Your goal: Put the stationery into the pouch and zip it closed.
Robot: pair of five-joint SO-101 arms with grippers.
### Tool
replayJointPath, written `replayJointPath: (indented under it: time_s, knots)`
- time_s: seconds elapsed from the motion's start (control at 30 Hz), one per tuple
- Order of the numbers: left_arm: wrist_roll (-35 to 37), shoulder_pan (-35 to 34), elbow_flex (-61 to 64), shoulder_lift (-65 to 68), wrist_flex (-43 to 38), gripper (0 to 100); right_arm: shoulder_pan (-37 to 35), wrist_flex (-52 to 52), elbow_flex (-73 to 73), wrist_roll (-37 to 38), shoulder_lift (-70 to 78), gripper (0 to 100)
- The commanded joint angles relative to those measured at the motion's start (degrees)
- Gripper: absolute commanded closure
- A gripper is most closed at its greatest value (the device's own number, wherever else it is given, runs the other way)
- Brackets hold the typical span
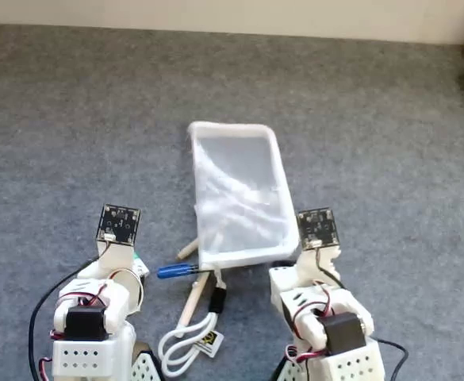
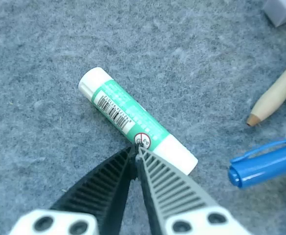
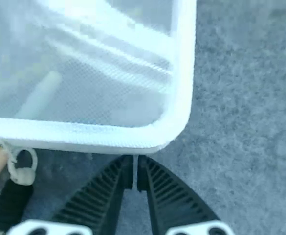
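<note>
A white mesh pouch (image 1: 238,194) lies flat in the middle of the grey carpet, its mouth edge toward the arms. In the left wrist view a green-and-white glue stick (image 2: 135,120) lies on the carpet, and my left gripper (image 2: 137,152) is shut with its tips just over the stick's near end. A blue pen (image 1: 182,271) and a wooden pencil (image 1: 193,300) lie between the arms. My right gripper (image 3: 132,164) is shut, hovering just off the pouch's near corner (image 3: 174,132). The zip pull ring (image 3: 23,166) hangs at that edge.
A coiled white wrist strap with a black collar lies on the carpet between the arm bases. A second wooden stick (image 1: 187,251) pokes out beside the pouch's near-left corner. Open carpet stretches to the left, right and beyond the pouch.
</note>
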Motion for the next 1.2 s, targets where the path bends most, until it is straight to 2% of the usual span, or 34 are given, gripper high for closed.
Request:
replayJointPath:
  time_s: [0.0,0.13,0.33,0.47,0.57,0.67,0.9,1.03,1.17]
  knots:
    - [0.44,-0.66,1.27,-0.48,0.18,99,-0.57,2.24,-9.27,-0.53,0.31,98.0]
    - [0.44,-0.66,1.27,-0.48,0.18,99,-0.66,6.46,-16.75,-0.53,0.31,98.0]
    - [0.44,-0.66,1.27,-0.48,0.18,99,-0.84,7.16,-21.93,-0.53,0.31,98.0]
    - [0.44,-0.66,1.27,-0.48,0.18,99,-4.88,7.25,-22.20,-0.62,0.40,98.0]
    - [0.44,-0.66,1.27,-0.48,0.18,99,-7.25,7.25,-22.29,-4.31,0.40,98.0]
    - [0.44,-0.66,1.27,-0.48,0.18,99,-10.15,7.25,-22.37,-4.92,1.36,98.0]
    - [0.44,-0.66,1.27,-0.48,0.18,99,-11.38,9.63,-32.57,-8.79,18.42,98.0]
    - [0.44,-0.66,1.27,-0.48,0.18,99,-16.04,10.77,-39.60,-11.25,26.77,97.5]
    - [0.44,-0.66,1.27,-0.48,0.18,99,-21.05,9.89,-40.40,-15.30,30.46,96.5]
